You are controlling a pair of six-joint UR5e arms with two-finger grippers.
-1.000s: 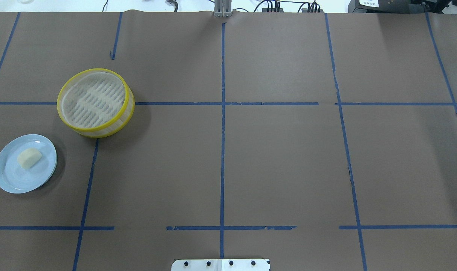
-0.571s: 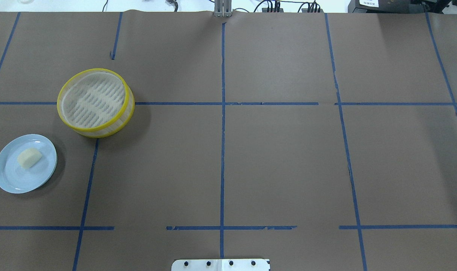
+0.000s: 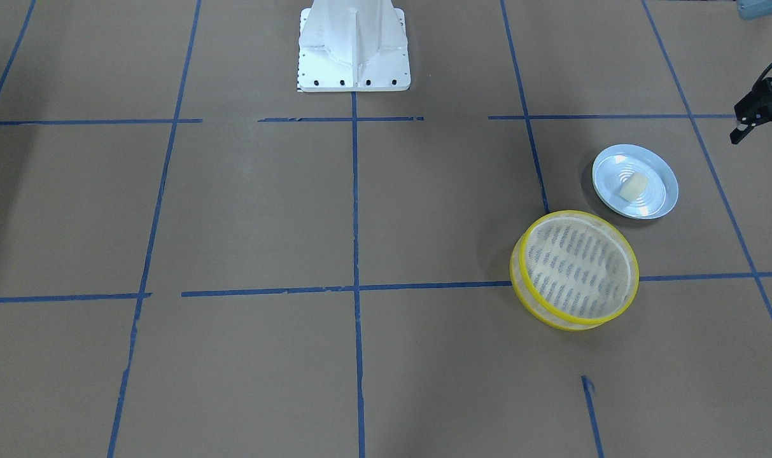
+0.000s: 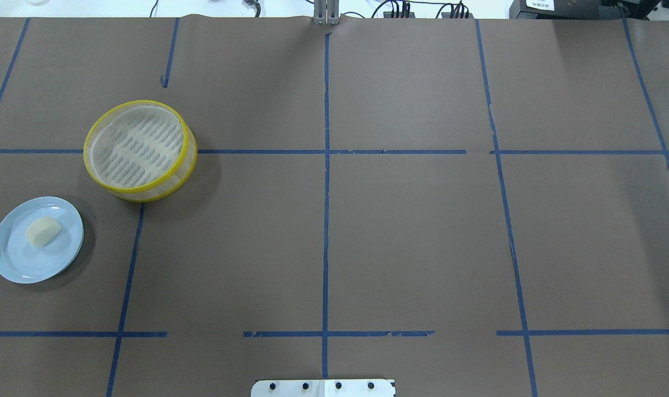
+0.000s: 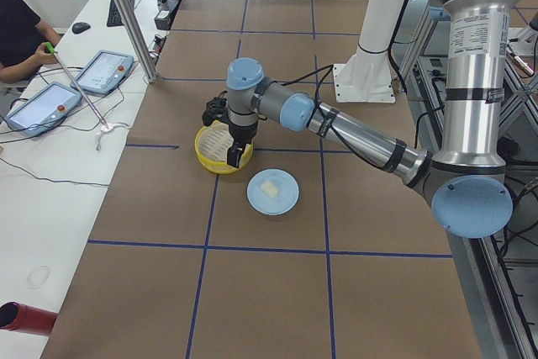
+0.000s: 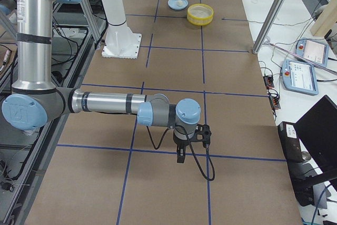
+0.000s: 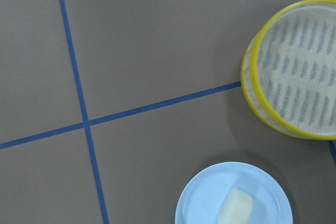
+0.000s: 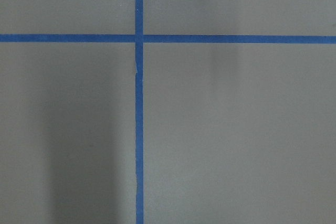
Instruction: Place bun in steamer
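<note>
While the bun [image 4: 42,231] is lying on its side near the middle of the pale blue plate [image 4: 14,264], at the near left of the surface [image 4: 411,231] in the overhead view, the steamer [image 4: 138,146] is standing farther out. It is sitting at about 1 o'clock from the plate, near it but apart. The left tool [image 5: 239,157] is hanging in the air by these two items, touching neither. Its fingers are wide apart. The right tool [image 6: 181,154] is hanging over the far end of the surface, and its state cannot be told.
</note>
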